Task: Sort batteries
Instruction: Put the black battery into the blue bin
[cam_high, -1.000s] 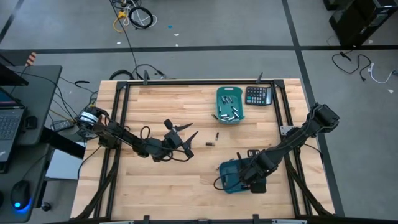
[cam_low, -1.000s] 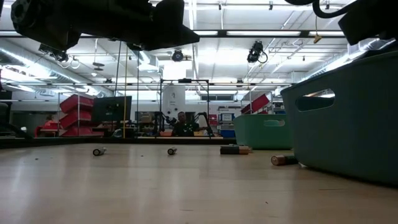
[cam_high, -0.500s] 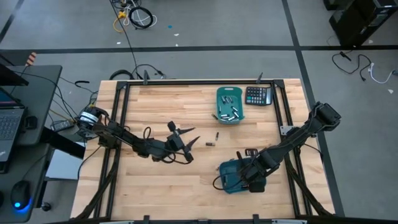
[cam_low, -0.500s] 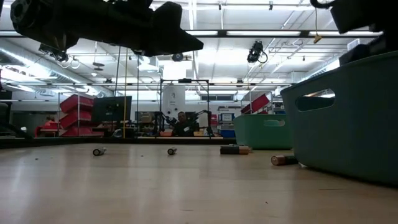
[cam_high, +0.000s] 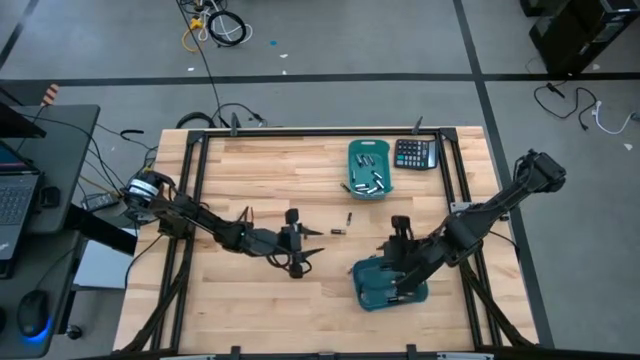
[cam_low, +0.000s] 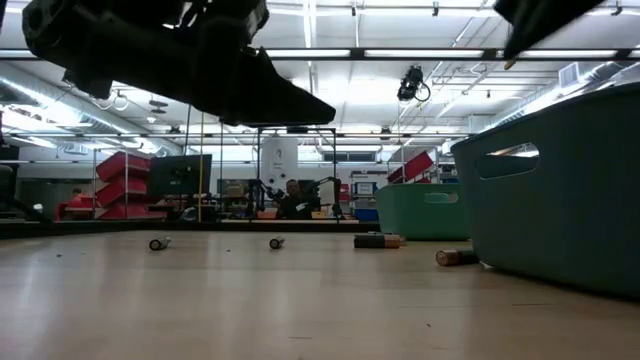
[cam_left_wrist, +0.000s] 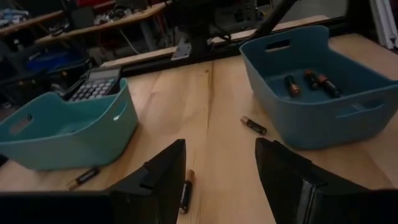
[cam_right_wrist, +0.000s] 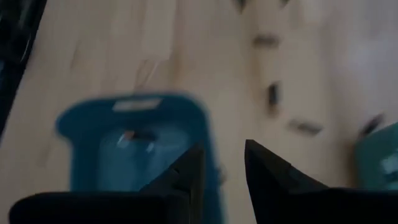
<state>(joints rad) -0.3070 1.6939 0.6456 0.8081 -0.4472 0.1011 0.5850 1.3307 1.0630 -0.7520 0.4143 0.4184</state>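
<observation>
Both jaws apart; three dark batteries (cam_left_wrist: 309, 81) inside near bin (cam_left_wrist: 311, 118).

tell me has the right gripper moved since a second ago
Yes. In the high view the right gripper was over the near teal bin and now sits past its far rim, closer to the calculator.
</observation>
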